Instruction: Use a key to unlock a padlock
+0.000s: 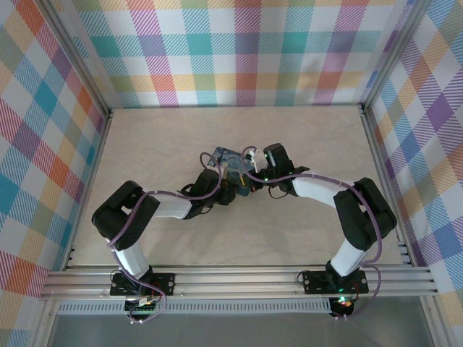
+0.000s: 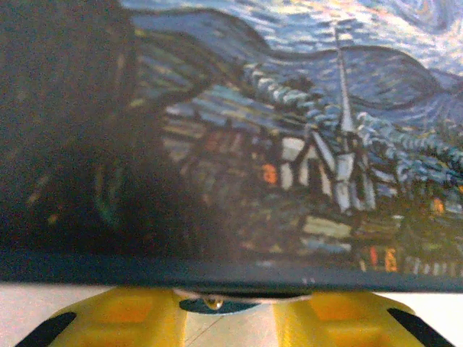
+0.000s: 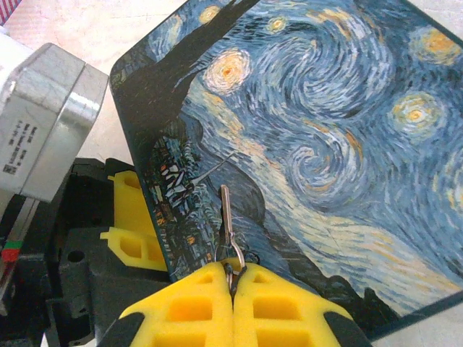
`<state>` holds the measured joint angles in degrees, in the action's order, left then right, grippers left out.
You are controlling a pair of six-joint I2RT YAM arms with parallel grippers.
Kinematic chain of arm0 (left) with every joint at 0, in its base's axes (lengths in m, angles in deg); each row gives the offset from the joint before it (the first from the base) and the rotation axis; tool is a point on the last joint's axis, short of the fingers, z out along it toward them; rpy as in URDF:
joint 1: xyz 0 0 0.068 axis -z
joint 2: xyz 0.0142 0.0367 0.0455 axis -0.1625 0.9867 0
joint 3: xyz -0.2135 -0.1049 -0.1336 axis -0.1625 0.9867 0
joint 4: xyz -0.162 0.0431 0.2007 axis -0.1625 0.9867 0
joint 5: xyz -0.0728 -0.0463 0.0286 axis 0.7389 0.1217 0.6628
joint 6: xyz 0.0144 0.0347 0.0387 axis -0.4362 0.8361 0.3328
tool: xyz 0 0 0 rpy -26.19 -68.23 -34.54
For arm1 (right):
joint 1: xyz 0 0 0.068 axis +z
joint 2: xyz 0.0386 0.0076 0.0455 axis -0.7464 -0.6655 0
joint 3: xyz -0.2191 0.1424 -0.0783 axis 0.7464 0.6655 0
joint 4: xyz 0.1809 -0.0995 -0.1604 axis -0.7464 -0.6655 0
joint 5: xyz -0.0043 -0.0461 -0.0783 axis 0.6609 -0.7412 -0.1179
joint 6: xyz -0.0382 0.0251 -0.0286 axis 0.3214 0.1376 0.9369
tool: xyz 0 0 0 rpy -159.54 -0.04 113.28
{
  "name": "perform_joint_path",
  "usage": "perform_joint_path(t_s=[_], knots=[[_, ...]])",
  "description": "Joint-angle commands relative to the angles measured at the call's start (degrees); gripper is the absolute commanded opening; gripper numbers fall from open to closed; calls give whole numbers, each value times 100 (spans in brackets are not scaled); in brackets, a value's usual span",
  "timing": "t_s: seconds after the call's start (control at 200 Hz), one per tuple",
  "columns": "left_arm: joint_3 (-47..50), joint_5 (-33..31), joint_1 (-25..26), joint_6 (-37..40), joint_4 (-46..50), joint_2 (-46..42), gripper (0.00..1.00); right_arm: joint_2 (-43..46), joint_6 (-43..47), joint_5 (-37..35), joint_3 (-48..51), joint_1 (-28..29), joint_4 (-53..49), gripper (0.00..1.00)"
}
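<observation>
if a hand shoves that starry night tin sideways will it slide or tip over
The tin lies low and wide, so it probably won't tip. Its straight edges suggest it is stiff, and on the smooth table it would likely slide rather than stay.

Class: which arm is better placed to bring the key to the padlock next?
Right: the right gripper is shut on the key, blade pointing out over the tin. The left gripper sits at the tin's edge with the padlock between its fingers, probably better for steadying.
</observation>
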<state>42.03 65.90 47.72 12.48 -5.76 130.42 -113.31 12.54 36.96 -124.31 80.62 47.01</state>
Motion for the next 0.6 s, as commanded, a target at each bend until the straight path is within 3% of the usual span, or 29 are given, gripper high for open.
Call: perform_joint_path(t_s=[0.0,0.23,0.595], knots=[[-165,-219,56,-247,-294,31,31,97,-60,155,197,71,-196,0],[-195,-129,57,-377,-190,-97,20,479,13,30,392,79,156,0],[-277,643,52,-1181,303,-732,15,2016,179,-402,1307,431,196,0]])
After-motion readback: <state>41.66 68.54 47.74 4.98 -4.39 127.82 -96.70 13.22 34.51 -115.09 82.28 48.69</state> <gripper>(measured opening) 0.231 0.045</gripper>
